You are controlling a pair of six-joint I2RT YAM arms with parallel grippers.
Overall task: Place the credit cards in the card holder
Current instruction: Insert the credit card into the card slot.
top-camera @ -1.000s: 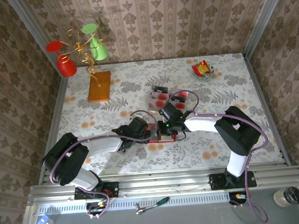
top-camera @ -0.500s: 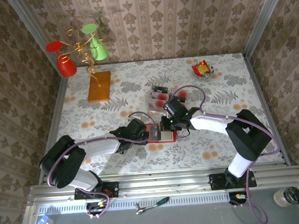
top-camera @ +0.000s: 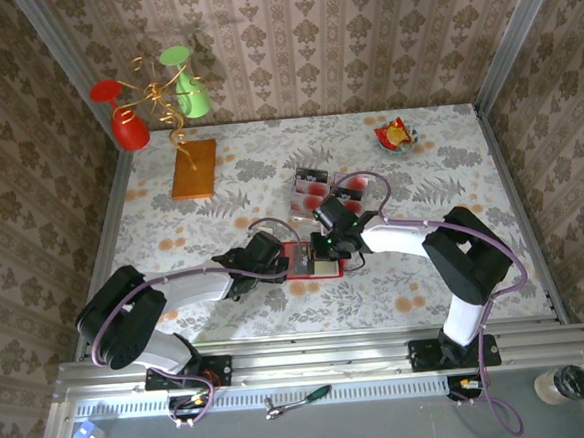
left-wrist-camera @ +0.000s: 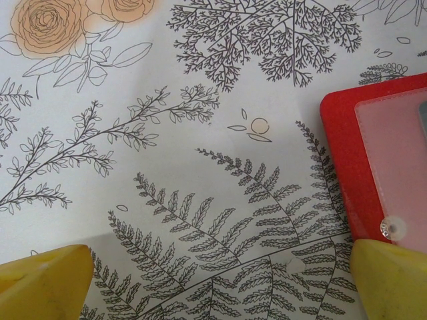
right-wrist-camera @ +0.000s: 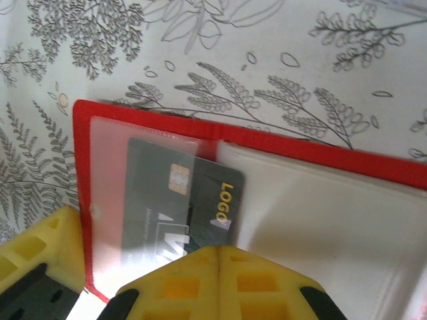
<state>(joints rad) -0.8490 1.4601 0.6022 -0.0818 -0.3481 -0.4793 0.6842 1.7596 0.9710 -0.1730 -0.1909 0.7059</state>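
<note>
The card holder (top-camera: pixel 310 262) lies open on the flowered counter (top-camera: pixel 172 222) between the two arms, with its clear pockets facing up. In the right wrist view a dark card (right-wrist-camera: pixel 175 200) with a chip and the word LOGO sits partly under the left clear pocket. It is skewed to the pocket, and one end reaches out across the fold. The right tool (right-wrist-camera: pixel 219 259) is pinched narrow, its fingertips meeting at the card's near edge. Whether it grips that edge or only pushes on it I cannot tell. The left tool (left-wrist-camera: pixel 217 279) stands wide with nothing between its fingers. One finger (left-wrist-camera: pixel 390 280) sits at the holder's near corner, and the other rests well off on the bare cloth. The remaining credit cards (top-camera: pixel 311 186) lie spread just beyond the holder, toward the back of the counter. The main risk appears to be the skew: if the card is driven on at this angle, a corner may catch on the pocket lip, so the card jams or bows rather than sliding home. The holder is also not clamped, so a firm push could slide or spin it on the smooth cloth, or flip one half shut. If the right tool pulls away while gripping the card, the card could come back out with it.
</note>
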